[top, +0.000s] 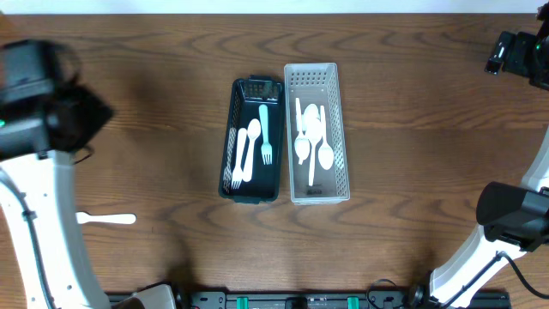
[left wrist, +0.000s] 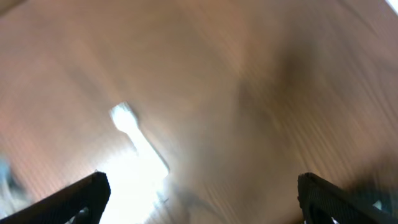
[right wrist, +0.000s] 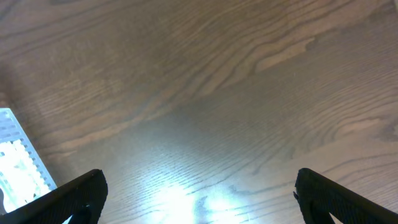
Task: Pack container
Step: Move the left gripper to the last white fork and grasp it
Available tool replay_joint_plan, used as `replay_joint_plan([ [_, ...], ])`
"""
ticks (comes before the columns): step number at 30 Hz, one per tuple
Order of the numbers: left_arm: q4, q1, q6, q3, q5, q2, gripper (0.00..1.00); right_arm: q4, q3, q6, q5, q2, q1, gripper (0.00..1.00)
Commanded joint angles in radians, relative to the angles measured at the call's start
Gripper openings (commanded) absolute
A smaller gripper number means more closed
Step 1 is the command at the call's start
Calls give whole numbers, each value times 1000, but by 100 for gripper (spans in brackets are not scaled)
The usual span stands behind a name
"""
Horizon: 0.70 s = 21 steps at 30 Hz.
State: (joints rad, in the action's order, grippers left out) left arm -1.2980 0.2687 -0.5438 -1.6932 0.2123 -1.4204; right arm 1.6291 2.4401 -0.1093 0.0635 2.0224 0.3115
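A dark basket (top: 230,137) at the table's middle holds a teal fork (top: 265,130) and white cutlery (top: 243,156). Next to it on the right, a white basket (top: 337,129) holds several white spoons (top: 310,137); its corner shows in the right wrist view (right wrist: 15,158). A loose white utensil (top: 106,219) lies on the table at the front left and shows blurred in the left wrist view (left wrist: 138,142). My left gripper (left wrist: 199,199) is open and empty above the table near that utensil. My right gripper (right wrist: 198,196) is open and empty over bare wood at the far right.
The table is dark brown wood (top: 403,103). The left arm's white link (top: 43,223) crosses the front left corner, and the right arm's links (top: 506,219) stand at the right edge.
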Motion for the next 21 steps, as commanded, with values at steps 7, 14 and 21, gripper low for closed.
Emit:
replay_joint_plan([
  [7,143,395,-180,331,-144,-43,98,-6,-3,13,-1,9,9,99],
  [14,336,576,-179,562,-209,-137,98,-5,-3,14,-1,9,9,99],
  [21,439,643,-119,612,-228,-274,98,-3,-3,14,-1,9,9,99],
])
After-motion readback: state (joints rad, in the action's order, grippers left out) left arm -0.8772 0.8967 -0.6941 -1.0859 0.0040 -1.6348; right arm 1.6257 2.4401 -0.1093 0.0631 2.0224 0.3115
